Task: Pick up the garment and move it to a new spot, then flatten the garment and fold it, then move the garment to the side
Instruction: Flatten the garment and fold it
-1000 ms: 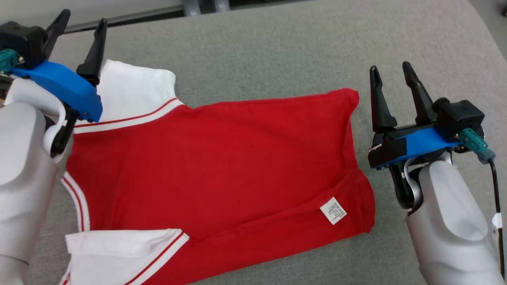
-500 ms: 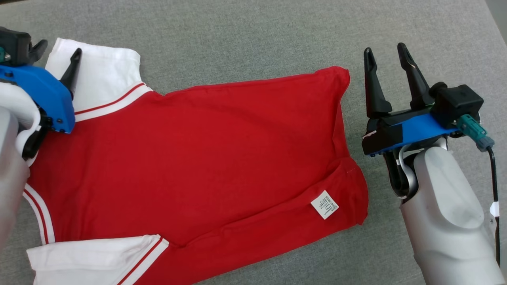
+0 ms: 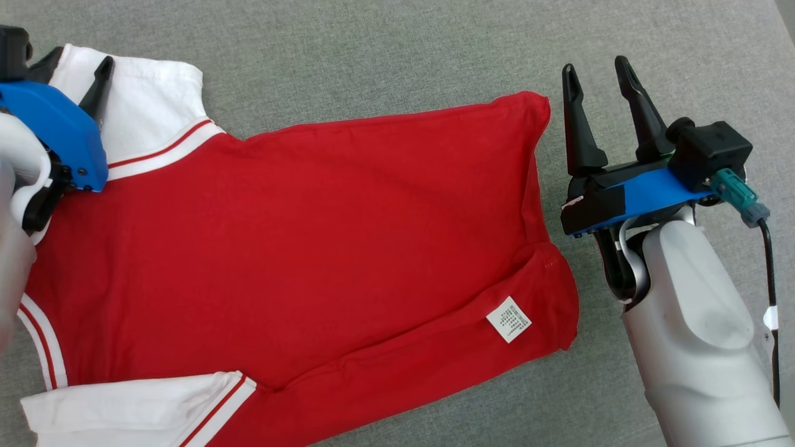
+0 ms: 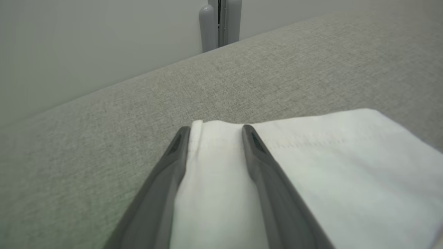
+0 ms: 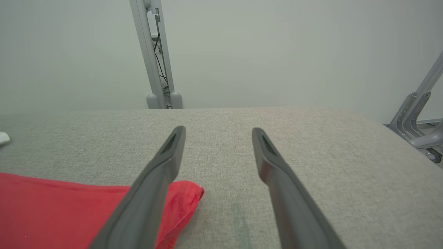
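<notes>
The garment [image 3: 310, 236] is a red shirt with white, red-striped sleeves, lying spread flat on the grey fabric surface [image 3: 397, 56]. A white label [image 3: 508, 319] shows near its hem at the lower right. My left gripper [image 3: 77, 62] is at the far sleeve's outer corner. In the left wrist view the left gripper [image 4: 215, 129] has its fingers apart with the white sleeve [image 4: 328, 166] edge between them. My right gripper [image 3: 595, 65] stands open just right of the hem's far corner, above bare surface. In the right wrist view the right gripper [image 5: 218, 130] has the red hem corner [image 5: 187, 193] by its left finger.
Behind the surface's far edge stand a pale wall and a grey metal post [image 5: 154, 55]. Grey frame legs [image 5: 415, 121] stand off the right end, where the surface rounds off. Bare grey fabric lies beyond and to the right of the shirt.
The head camera has tilted, shifting the whole picture. My left gripper has come down from beyond the sleeve onto its corner, fingers slightly narrower. The right gripper stays by the hem.
</notes>
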